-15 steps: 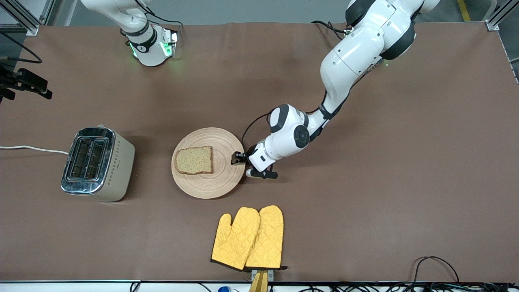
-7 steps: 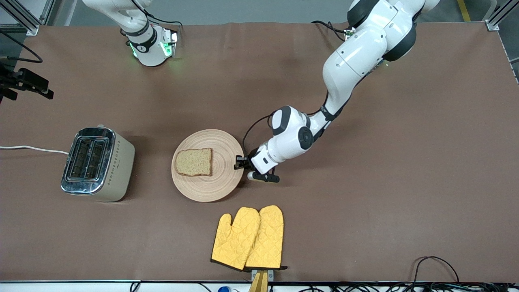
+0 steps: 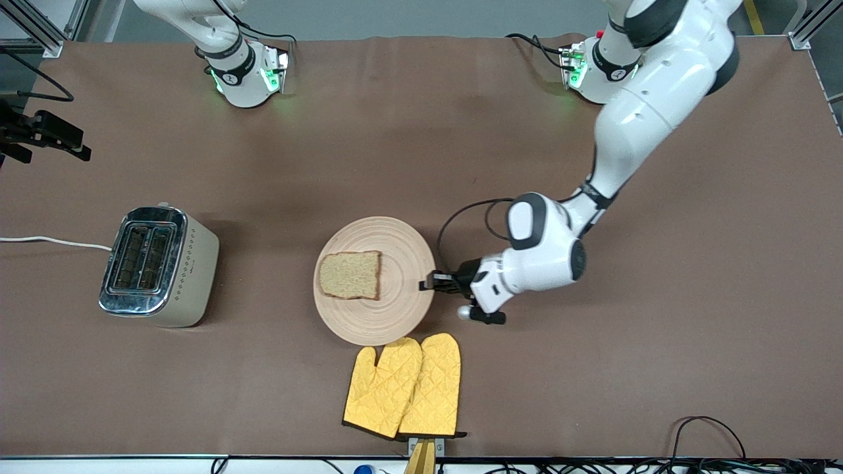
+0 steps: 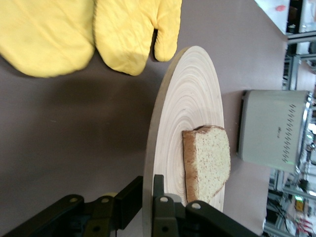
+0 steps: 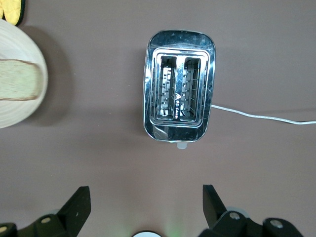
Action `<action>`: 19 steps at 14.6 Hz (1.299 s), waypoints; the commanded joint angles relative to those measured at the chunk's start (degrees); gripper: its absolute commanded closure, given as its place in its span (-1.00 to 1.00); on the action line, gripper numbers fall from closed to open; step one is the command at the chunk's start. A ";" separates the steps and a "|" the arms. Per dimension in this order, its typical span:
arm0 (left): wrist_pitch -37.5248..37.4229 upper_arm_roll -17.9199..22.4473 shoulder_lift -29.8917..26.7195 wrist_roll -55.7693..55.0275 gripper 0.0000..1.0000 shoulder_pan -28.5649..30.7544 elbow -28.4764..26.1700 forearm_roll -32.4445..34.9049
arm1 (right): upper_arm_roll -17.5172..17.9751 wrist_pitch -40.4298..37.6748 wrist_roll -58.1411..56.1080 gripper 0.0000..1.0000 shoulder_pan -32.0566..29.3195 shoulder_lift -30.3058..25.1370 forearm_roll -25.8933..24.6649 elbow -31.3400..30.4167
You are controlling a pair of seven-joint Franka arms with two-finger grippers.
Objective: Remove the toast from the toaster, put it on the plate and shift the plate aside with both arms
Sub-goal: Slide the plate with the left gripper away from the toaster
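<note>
Your left gripper (image 3: 429,283) has its fingers (image 4: 159,207) clamped on the rim of the plate (image 3: 402,263), one above the wood and one below, as the left wrist view shows. It holds the plate at the edge that faces the left arm's end of the table. The toast (image 3: 350,274) lies flat on the plate, on the half toward the right arm's end, apart from the fingers. The plate's edge nearest the front camera reaches the tips of the yellow oven mitts (image 3: 403,385), and from the front view you cannot tell whether it touches them or just overlaps them. In the left wrist view the plate looks raised off the table (image 3: 593,368), with a shadow under it. The mitts lie side by side, nearer the front camera than the plate.

Your right gripper (image 5: 146,210) is spread wide, holding nothing, and it hangs above the toaster (image 3: 157,265), whose two slots (image 5: 180,89) look straight up at the right wrist camera. The toaster stands toward the right arm's end of the table, well apart from the plate, with a white cord (image 3: 53,242) running off its end. In the front view both arms' bases show at the top edge
</note>
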 commanded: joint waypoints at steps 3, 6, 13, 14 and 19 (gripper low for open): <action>-14.07 -6.70 -3.40 12.76 0.99 18.71 -7.83 0.15 | 0.91 -0.57 -0.63 -1.00 -1.42 0.23 0.57 0.71; -23.05 -6.70 -3.05 20.76 0.99 28.21 -7.84 3.66 | 0.91 -0.66 -0.54 -1.00 -1.42 0.23 0.66 0.53; -34.15 -5.13 -0.86 32.73 0.99 44.57 -7.49 8.15 | 0.74 -0.66 -0.63 -1.00 -1.86 0.23 0.57 0.45; -34.24 -4.34 -0.42 33.43 0.99 45.55 -7.31 8.24 | 0.74 -0.83 -0.63 -1.00 -1.77 0.23 0.57 0.53; -35.73 1.81 2.65 34.76 0.99 45.82 -4.59 7.98 | 0.83 -1.01 -0.54 -1.00 -1.51 0.14 0.57 0.45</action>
